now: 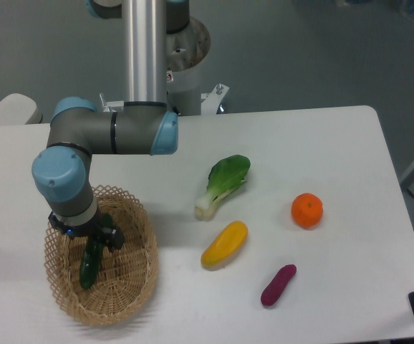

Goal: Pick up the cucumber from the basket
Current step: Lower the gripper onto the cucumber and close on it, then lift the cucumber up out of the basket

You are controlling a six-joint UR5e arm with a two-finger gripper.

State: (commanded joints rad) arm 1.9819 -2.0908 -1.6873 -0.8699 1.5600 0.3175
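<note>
The dark green cucumber (pixel 89 263) lies inside the light tan wicker basket (pixel 132 287) at the table's front left. My gripper (pixel 94 242) reaches down into the basket, with its dark fingers on either side of the cucumber's upper end. The fingers are wide open. Part of the cucumber's middle is hidden by the gripper; its lower end points toward the basket's front. I cannot tell whether it is lifted off the basket floor.
A bok choy (pixel 223 184), a yellow vegetable (pixel 224 244), an orange (pixel 306 211) and a purple sweet potato (pixel 278 285) lie on the white table to the right of the basket. The arm's base column (pixel 148 50) stands at the back.
</note>
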